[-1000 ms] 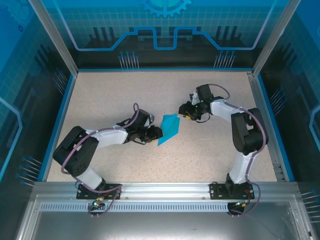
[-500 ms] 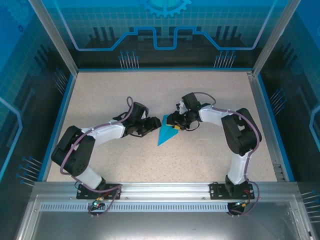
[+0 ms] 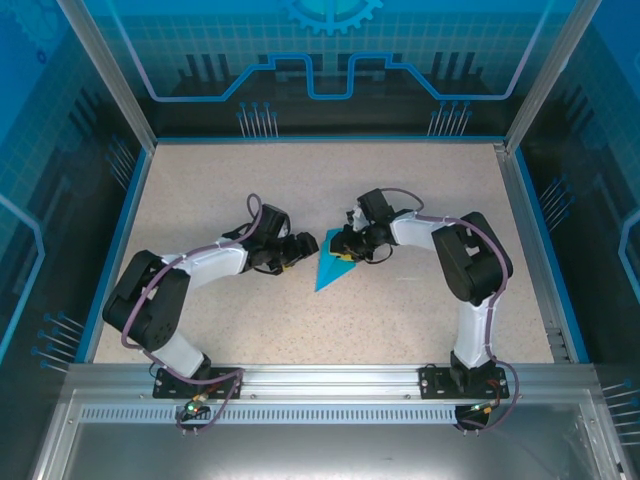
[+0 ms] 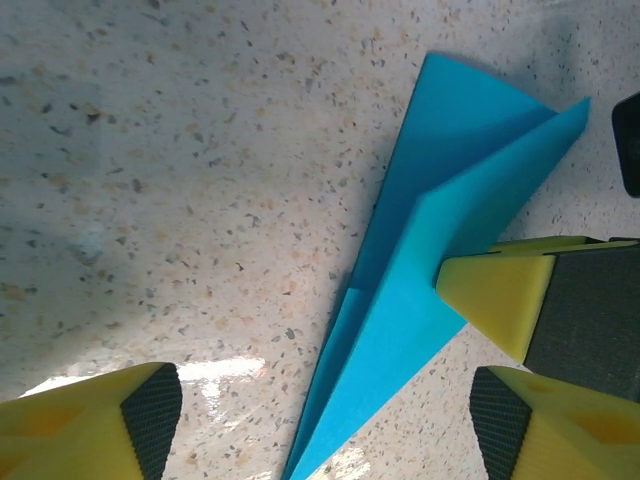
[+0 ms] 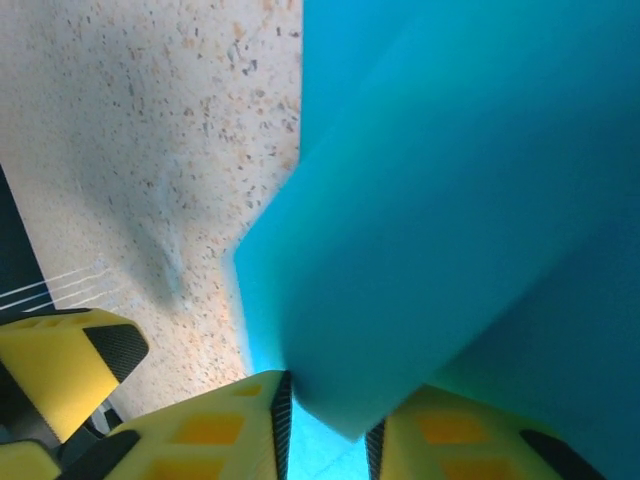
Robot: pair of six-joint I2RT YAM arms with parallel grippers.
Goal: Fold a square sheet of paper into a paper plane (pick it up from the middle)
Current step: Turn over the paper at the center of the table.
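Your right tool (image 3: 341, 249) is closing on the paper plane (image 3: 328, 270). On its wrist camera the two yellow fingers (image 5: 240, 425) stand close together, with a raised blue fold of the plane (image 5: 450, 200) between their pads. The fingers are at the plane's wide end, the end farthest from its sharp tip.

Your left tool (image 3: 303, 247) has its fingers spread far apart and holds nothing. It sits just beside the plane's wide end, on the plane's left side. On the left wrist camera the left tool (image 4: 322, 410) has one finger on each side of the plane's (image 4: 400, 320) slim half, both clear of the paper. One finger of the right tool (image 4: 495, 290) presses the edge of the plane's upper flap.

The plane lies on the speckled table (image 3: 220, 180), tip toward the arm bases, with a tool on either side of it.
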